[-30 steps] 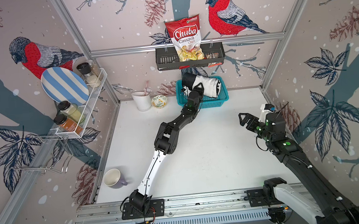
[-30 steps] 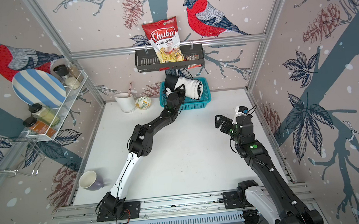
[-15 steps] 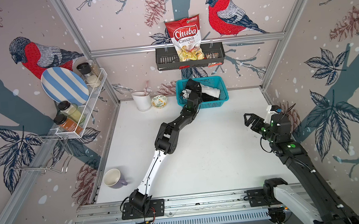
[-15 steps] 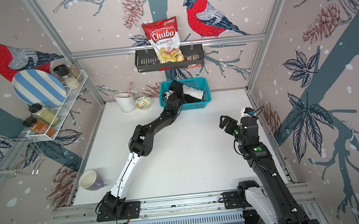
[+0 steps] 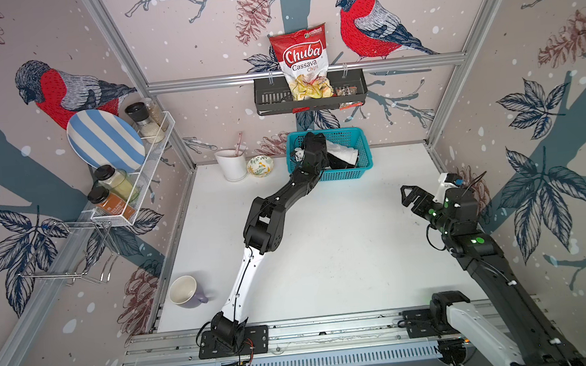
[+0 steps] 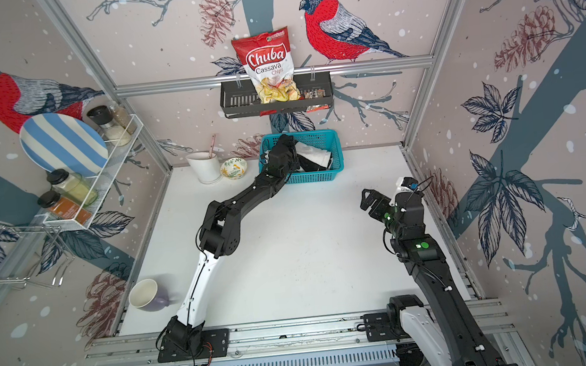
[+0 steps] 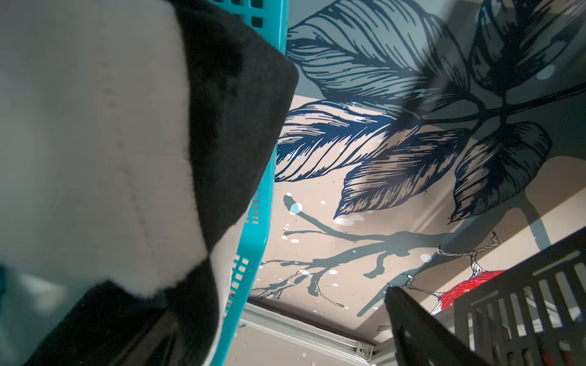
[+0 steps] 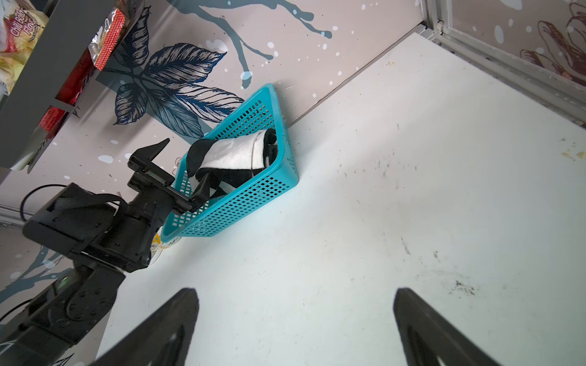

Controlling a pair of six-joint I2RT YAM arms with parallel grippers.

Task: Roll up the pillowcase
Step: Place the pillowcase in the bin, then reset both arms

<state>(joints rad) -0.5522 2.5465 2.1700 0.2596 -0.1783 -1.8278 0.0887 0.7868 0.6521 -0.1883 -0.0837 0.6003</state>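
table [image 5: 344,251]: white top, lying bare through the middle; both arms are standing on mounts along its front edge.
left arm [image 5: 269,215]: reaching from the front edge across to the back edge, with its wrist dipping into the basket.
right arm [image 5: 470,240]: standing bent by the right edge, holding its wrist above the table.
wire shelf [image 5: 159,155]: hanging beyond the left edge, carrying a striped plate [image 5: 105,142] and spice jars [image 5: 114,185].
wall rack [image 5: 312,93]: black, hanging above the back edge over the basket; a chip bag [image 5: 304,63] is standing in it.
teal basket [image 5: 345,174]: sitting at the back edge, right of the middle; also showing in the right wrist view [image 8: 241,209].
pillowcase [image 5: 345,152]: rolled into a black-and-white bundle and lying inside the teal basket, toward its right half in both top views [image 6: 316,154]; it is filling much of the left wrist view [image 7: 95,126].
left gripper [image 8: 185,161]: jaws standing wide apart and clamping nothing. One finger is dipping into the basket just beside the roll's black end, the other is sticking up above the rim. Cannot tell if the fabric is being touched.
right gripper [image 8: 298,317]: jaws spread wide and holding nothing, hovering over bare table, well apart from the basket.
white cup [image 5: 232,164]: sitting at the back edge, left of the basket, with a stick standing in it.
purple mug [image 5: 185,291]: sitting by the left edge, near the front-left corner.
small bowl [image 5: 260,165]: sitting at the back edge, between cup and basket.
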